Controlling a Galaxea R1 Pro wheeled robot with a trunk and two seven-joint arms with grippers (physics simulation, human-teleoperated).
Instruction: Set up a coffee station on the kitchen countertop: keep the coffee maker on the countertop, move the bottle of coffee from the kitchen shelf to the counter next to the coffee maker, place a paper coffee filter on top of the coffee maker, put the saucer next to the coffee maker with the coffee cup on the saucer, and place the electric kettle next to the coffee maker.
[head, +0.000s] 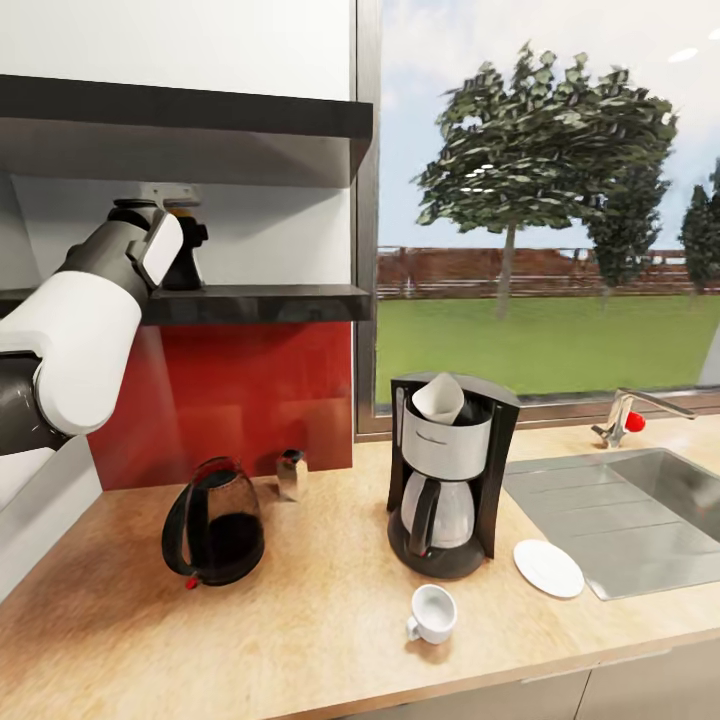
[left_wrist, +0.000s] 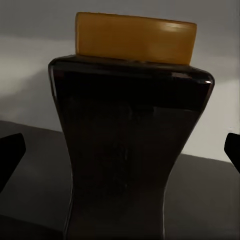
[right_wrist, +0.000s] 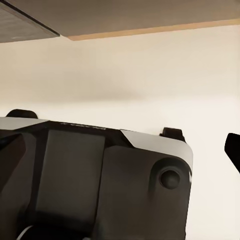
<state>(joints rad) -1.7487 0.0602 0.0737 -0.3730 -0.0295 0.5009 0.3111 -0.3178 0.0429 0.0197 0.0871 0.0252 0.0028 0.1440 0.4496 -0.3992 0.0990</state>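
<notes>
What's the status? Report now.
Left gripper open, fingertips flanking dark brown bottle with yellow cap on lower black shelf. Right gripper state unclear. White paper filter on black coffee maker.

I am viewing a red backsplash panel (head: 240, 400) under white wall (head: 180, 40). A large window (head: 545, 200) is letting in daylight, showing trees, lawn and a fence. A steel tap (head: 630, 412) with a red knob is standing below it.
</notes>
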